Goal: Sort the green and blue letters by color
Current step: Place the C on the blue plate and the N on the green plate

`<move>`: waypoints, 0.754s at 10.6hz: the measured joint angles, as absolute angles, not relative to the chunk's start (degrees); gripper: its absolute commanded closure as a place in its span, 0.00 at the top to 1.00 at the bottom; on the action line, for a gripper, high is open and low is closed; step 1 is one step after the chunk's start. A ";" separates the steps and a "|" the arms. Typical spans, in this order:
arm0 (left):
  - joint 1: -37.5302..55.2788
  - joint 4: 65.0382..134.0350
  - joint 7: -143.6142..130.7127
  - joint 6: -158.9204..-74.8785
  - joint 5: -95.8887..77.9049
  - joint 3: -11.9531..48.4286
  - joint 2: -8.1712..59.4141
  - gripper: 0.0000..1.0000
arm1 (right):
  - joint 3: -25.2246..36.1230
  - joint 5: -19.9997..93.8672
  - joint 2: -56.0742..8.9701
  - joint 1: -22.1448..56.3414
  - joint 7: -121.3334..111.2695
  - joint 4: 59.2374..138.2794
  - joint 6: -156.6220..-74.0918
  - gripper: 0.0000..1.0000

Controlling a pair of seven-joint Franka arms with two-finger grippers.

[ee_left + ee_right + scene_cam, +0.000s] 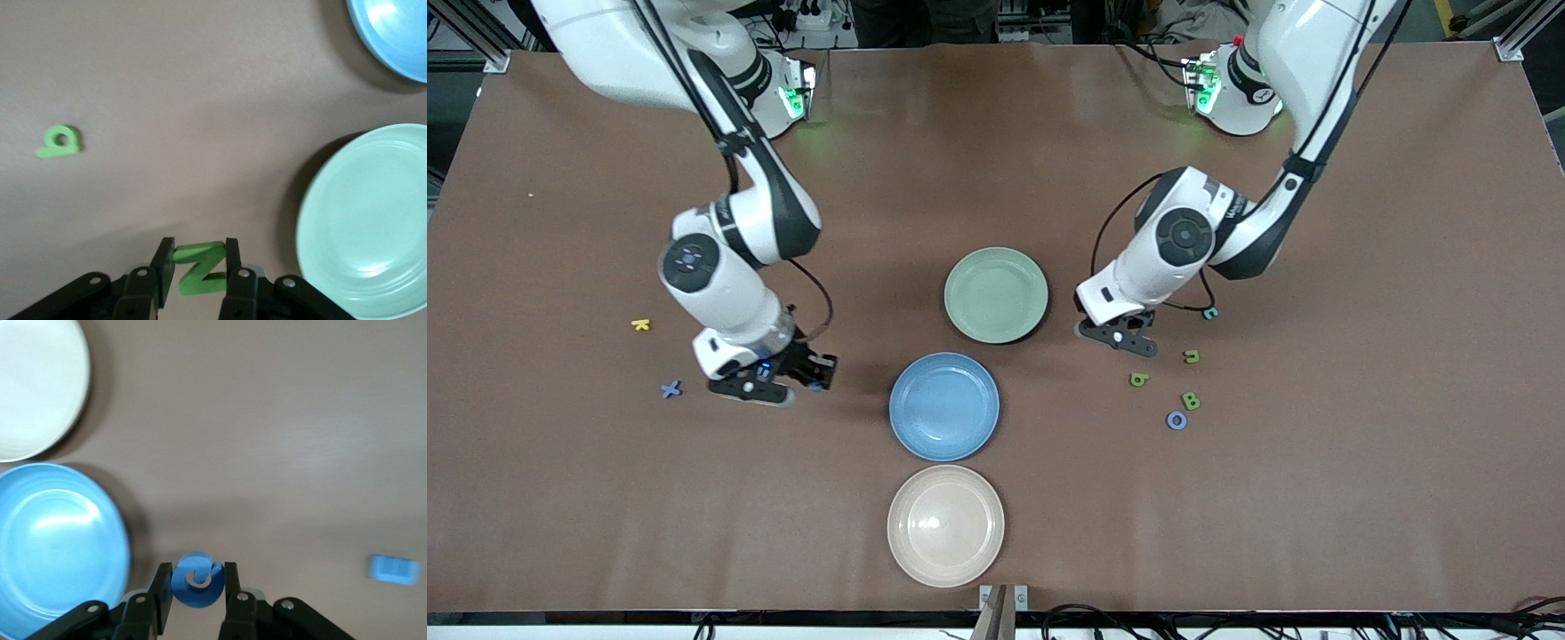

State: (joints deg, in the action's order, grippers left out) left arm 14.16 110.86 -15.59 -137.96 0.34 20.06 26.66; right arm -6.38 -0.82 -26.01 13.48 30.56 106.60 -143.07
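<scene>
Left tool (195,267) pinches an upright green Z (197,268); right tool (193,583) pinches a round blue letter (195,579).

The desk (996,160) is covered by a matte brown sheet that fills nearly the whole front view. Soft overhead glare lies on its top edge. Aluminium frame posts (467,40) stand at both upper corners. Above the desk – dark floor, a power strip (809,16) and loose cables (1165,53). More black cables (1085,613) run along the lower edge.
</scene>
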 measured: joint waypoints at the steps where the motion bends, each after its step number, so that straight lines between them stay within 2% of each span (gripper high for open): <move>1: 15.46 110.51 -18.92 -138.02 0.34 20.05 27.14 0.00 | -6.56 -0.82 -28.82 15.26 32.06 103.65 -143.26 0.08; 7: 22.45 106.71 -37.05 -138.80 0.33 20.04 31.26 0.00 | -6.68 -0.90 -38.77 23.09 38.50 90.72 -143.41 0.09; 8: 23.90 105.13 -40.25 -139.00 0.33 20.04 32.62 0.00 | -6.68 -0.90 -39.67 23.45 38.57 89.68 -143.40 0.29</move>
